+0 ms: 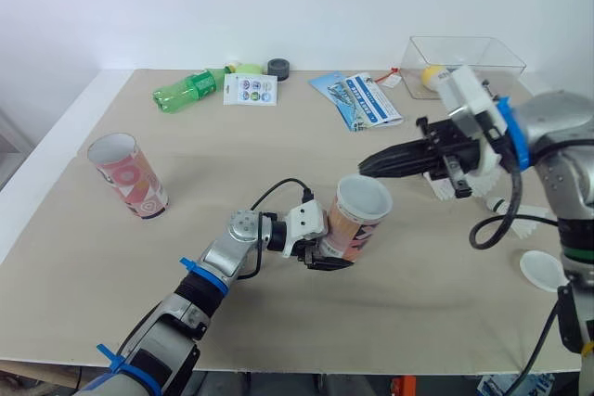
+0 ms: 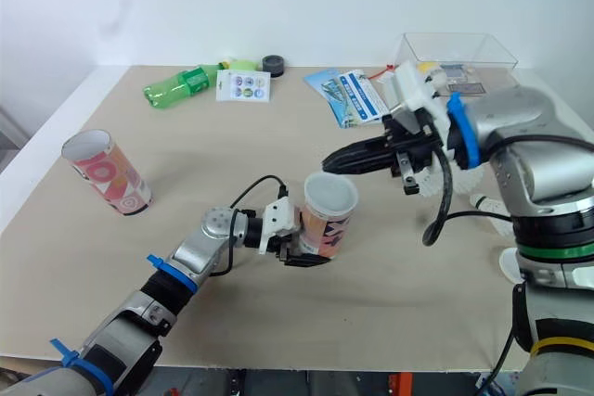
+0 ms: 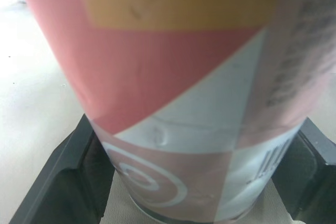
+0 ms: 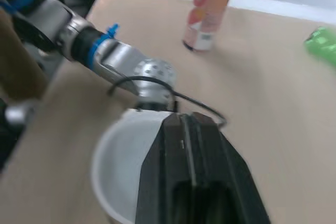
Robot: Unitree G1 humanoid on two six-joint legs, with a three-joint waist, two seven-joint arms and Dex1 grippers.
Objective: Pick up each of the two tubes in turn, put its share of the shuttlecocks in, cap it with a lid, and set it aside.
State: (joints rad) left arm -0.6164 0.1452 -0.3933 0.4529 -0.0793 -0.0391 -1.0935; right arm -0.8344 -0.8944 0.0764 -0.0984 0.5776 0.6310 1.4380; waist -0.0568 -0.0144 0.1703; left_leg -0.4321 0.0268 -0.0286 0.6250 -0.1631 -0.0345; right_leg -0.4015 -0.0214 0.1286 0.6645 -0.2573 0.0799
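Hidden / unclear: shuttlecocks [image 1: 522, 221] are lying far R on bench [image 1: 195, 150], mostly covered by the R arm. Only white feather bits are showing, so count can't be read. White lid [image 1: 542, 269] is sitting near the bench's R edge, partly cut by the arm. Held tube [image 1: 360, 222]: its base is being masked by the jaws, so can't tell if it is touching the bench. In the L wrist view its wall is blocking nearly everything else. Yellow object [image 1: 432, 74] in clear box [image 1: 466, 47], far R corner, is too small to ID.

Held tube: mid-bench, long axis leaning, base low toward L gripper [image 1: 326, 253], lidded top facing up and a bit to the R. L jaws are pinching its lower wall from both sides.

R gripper [image 1: 364, 168]: jaws are pressing together, tips pointing toward the L and hovering just above the tube's rim. R wrist view is looking over them onto the tube's white lid.

Second tube [image 1: 128, 176]: standing upright at L side of bench, mouth up, well apart from the rest.

Far edge: green bottle [image 1: 186, 92] lying on its side, sticker card [image 1: 251, 90], tape roll [image 1: 278, 68], leaflets [image 1: 358, 99].
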